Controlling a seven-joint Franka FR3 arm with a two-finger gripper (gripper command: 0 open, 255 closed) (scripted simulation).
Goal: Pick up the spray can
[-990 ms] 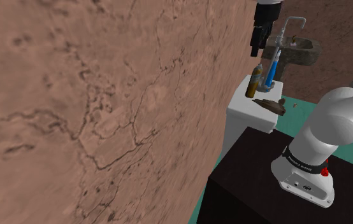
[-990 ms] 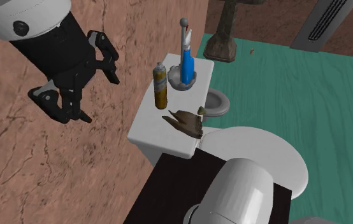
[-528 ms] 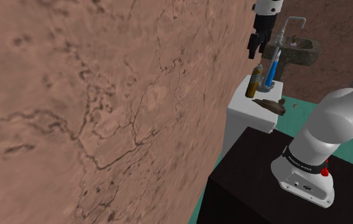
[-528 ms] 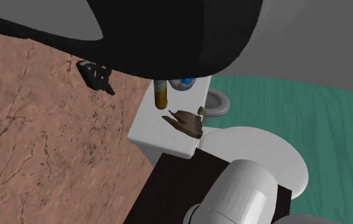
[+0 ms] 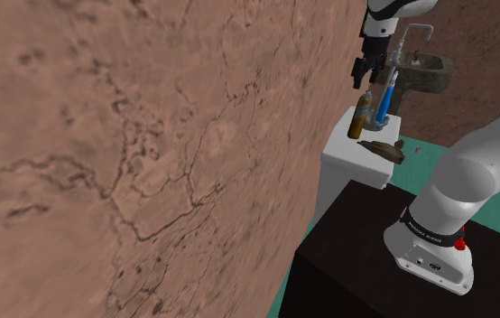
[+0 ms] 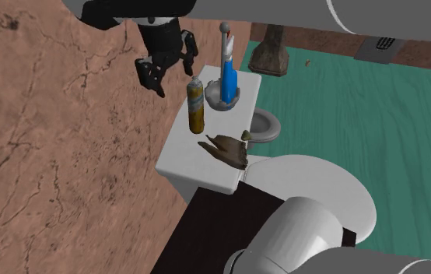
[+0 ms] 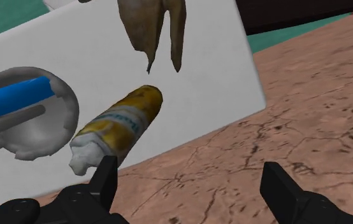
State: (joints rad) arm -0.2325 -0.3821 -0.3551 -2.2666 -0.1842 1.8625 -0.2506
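The spray can [image 6: 196,107] is yellow with a white cap and stands upright on the white toilet tank lid [image 6: 181,159], near the wall. The shoulder view shows the can [image 5: 359,116] at the lid's [image 5: 345,144] wall side. My black gripper [image 6: 173,74] hangs open just above the can's top and slightly toward the wall, holding nothing. Seen from the shoulder camera, the gripper [image 5: 364,78] is right over the can. Looking along the gripper [image 7: 191,184], the can [image 7: 118,127] lies ahead of one of the fingers [image 7: 105,181], outside the gap.
A blue bottle at a grey bowl-like holder [image 6: 226,84] stands right beside the can. A brown bird-like object [image 6: 226,149] lies on the lid nearer the stand. The brown stone wall [image 6: 66,140] is close behind. The toilet seat [image 6: 315,187] and a stone pedestal [image 6: 272,50] are nearby.
The gripper has swung in from the second exterior view's left and come down until it hangs just above the spray can. The can and the other things have not moved.
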